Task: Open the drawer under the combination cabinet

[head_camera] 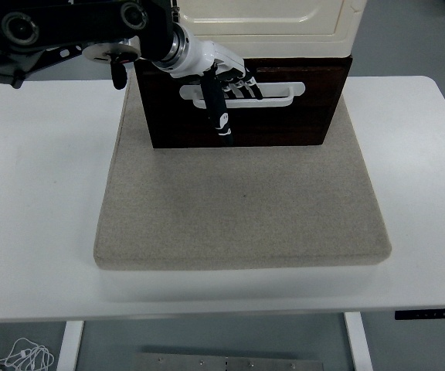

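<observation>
The cream combination cabinet (284, 19) stands at the back on a grey felt mat (242, 209). Under it is a dark brown drawer (284, 124) with a white bar handle (280, 93), and the drawer front sits slightly open under the cabinet. My left hand (226, 81) comes in from the upper left and rests on the handle's left half. Its four fingers (242, 79) curl over the top bar into the slot, while the thumb (219, 112) points down across the drawer front.
The mat covers the middle of the white table (37, 193), with bare table on both sides. My black left forearm (68, 27) crosses the upper left corner. A table control panel (431, 314) shows on the front edge at the right.
</observation>
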{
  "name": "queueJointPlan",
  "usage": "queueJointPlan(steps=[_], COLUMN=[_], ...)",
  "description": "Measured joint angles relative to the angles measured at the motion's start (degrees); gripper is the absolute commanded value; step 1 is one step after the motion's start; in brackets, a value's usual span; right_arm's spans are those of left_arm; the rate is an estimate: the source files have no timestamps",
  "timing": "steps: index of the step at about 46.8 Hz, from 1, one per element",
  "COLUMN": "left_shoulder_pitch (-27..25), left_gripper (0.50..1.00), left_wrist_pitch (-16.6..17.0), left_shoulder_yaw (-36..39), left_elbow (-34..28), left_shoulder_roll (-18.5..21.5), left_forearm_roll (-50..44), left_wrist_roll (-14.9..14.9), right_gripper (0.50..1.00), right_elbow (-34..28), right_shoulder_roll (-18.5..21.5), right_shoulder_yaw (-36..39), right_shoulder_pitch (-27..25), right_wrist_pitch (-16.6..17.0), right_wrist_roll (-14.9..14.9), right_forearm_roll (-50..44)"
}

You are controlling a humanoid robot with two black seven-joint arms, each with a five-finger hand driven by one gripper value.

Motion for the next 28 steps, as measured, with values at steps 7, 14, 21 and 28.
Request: queueJointPlan(steps=[7, 14, 21, 28], left_shoulder_pitch=[0.1, 0.2, 0.1, -0.3], left_gripper=[1.0, 1.0, 1.0, 1.0], left_wrist_pitch=[-1.8, -3.8, -5.7, -6.9], left_shoulder_yaw=[-0.5, -0.8, -1.4, -2.0], left_elbow=[0.0, 0.0, -0.3, -0.3], left_shoulder_roll=[0.0, 0.1, 0.3, 0.5], left_forearm_roll=[0.0, 0.0, -0.1, -0.1], left_wrist_roll=[-0.1, -0.1, -0.1, -0.1], right_gripper=[0.926, 0.926, 0.926, 0.926], right_elbow=[0.0, 0.0, 0.0, 0.0], right_shoulder_roll=[0.0, 0.0, 0.0, 0.0], right_shoulder_yaw=[0.0, 0.0, 0.0, 0.0], right_shoulder_pitch=[0.0, 0.0, 0.0, 0.0], right_wrist_pitch=[0.0, 0.0, 0.0, 0.0], right_wrist_roll=[0.0, 0.0, 0.0, 0.0], right_forearm_roll=[0.0, 0.0, 0.0, 0.0])
